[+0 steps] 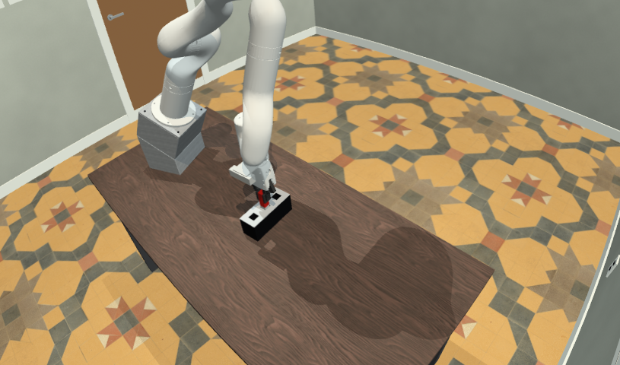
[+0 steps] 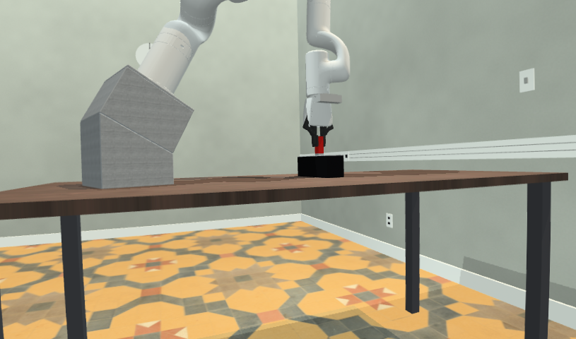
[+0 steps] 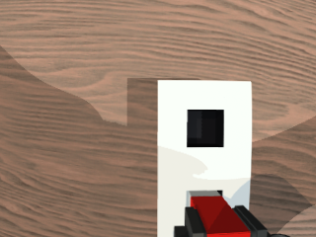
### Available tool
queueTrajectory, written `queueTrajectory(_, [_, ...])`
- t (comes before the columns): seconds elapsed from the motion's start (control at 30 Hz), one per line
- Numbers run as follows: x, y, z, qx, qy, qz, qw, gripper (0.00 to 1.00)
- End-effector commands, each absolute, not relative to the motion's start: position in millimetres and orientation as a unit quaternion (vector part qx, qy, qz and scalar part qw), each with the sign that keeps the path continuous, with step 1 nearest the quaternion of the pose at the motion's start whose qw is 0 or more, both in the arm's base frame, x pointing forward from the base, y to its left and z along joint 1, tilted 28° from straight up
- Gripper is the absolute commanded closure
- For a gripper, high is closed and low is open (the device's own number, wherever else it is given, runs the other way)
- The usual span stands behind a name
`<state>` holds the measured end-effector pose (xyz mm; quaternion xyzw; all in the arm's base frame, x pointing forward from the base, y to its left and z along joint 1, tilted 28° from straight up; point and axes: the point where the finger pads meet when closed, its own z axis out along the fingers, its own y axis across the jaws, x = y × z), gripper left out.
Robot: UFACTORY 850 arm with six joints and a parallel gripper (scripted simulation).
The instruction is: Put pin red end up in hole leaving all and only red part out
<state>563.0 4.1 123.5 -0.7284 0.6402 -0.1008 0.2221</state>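
A black block [image 1: 265,215] with a white top and square holes sits in the middle of the wooden table; it also shows in the side view [image 2: 320,166] and the wrist view [image 3: 204,158]. My gripper [image 1: 263,192] is shut on the red end of the pin [image 1: 261,198] and holds it upright in the block's middle hole. In the side view the gripper [image 2: 319,135] grips the pin [image 2: 319,145], and red and a sliver of grey show above the block top. In the wrist view the pin [image 3: 220,227] stands in the near hole; another hole [image 3: 205,128] beyond it is empty.
The robot's grey base [image 1: 171,135] stands at the table's far left corner. The table's edges lie well away from the block. Tiled floor surrounds the table.
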Motion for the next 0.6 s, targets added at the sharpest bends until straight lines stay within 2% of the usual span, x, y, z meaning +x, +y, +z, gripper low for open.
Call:
queueTrajectory(0.0, [563.7, 3.7, 124.2, -0.728, 0.64, -0.101, 0.223, 1.0])
queueTrajectory(0.57, [565.0, 4.6, 120.5, -0.728, 0.64, -0.101, 0.223, 1.0])
